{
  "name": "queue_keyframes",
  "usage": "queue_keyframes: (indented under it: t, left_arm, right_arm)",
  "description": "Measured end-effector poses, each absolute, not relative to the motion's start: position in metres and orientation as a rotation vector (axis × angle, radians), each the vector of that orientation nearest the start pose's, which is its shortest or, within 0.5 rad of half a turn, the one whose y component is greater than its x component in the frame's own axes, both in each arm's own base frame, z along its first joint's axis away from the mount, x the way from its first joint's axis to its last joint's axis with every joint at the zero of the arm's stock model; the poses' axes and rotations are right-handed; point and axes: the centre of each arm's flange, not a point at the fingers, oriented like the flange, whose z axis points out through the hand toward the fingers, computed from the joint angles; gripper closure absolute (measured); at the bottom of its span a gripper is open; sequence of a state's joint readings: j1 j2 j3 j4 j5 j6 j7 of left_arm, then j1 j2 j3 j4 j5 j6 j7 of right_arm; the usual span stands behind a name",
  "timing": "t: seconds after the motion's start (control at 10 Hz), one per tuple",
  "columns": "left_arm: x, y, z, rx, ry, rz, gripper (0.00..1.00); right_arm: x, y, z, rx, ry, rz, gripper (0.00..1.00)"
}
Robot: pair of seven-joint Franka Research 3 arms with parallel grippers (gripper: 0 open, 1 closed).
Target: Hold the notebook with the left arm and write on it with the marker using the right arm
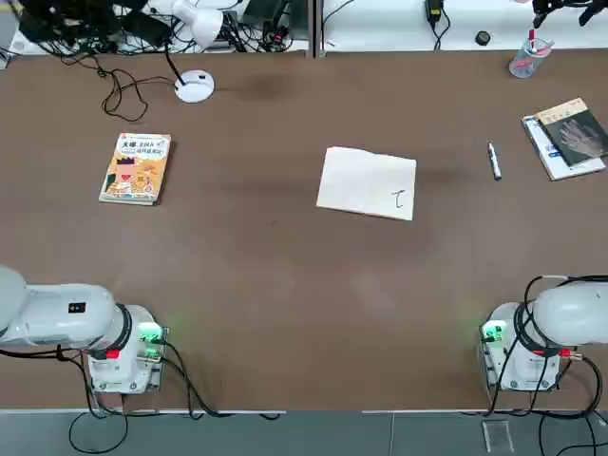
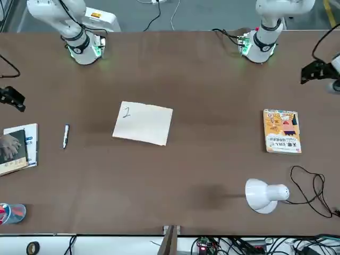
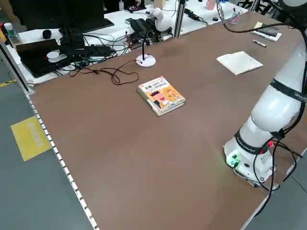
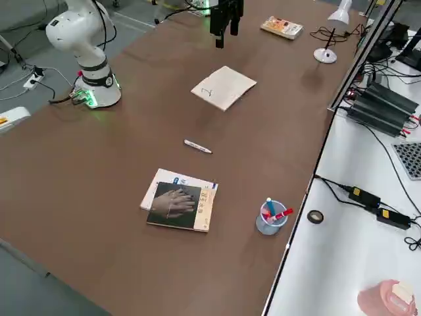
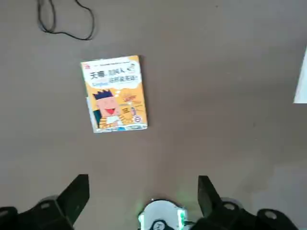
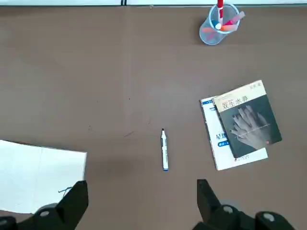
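Note:
The cream-white notebook (image 1: 368, 183) lies flat near the table's middle, with a small dark mark by one corner (image 2: 126, 112). The marker (image 1: 494, 161) lies on the table to its right, apart from it; the right wrist view has it (image 6: 164, 149) lying below the fingers. My right gripper (image 6: 140, 196) hangs open and empty high above marker and notebook corner (image 6: 41, 177). My left gripper (image 5: 142, 194) is open and empty too, high over the table's left part, with the illustrated book and the notebook's edge (image 5: 301, 79) in its view. Both arm bases stand at the near edge.
An orange-yellow illustrated book (image 1: 136, 167) lies at the left. A grey-covered book (image 1: 570, 136) on a white one sits at the far right, near a clear cup of red-tipped pens (image 1: 528, 57). A white desk lamp (image 1: 195, 85) and its cable are at the back left.

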State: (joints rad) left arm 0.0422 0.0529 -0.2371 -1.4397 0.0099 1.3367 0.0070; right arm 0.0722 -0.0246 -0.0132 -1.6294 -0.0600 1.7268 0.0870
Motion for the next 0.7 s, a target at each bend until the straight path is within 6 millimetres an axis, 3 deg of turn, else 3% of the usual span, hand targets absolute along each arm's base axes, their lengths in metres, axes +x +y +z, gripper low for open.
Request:
queue_keyframes:
  t: [0.4,0.7]
  left_arm:
    - [0.535,-0.182,0.625,-3.171,0.301,0.226,0.00]
    - [0.518,-0.250,0.618,-3.181,0.277,0.233,0.00]
  right_arm:
    - [0.561,0.029,0.625,-3.185,0.032,-0.202,0.00]
    - [0.561,0.029,0.624,-3.186,0.034,-0.199,0.00]
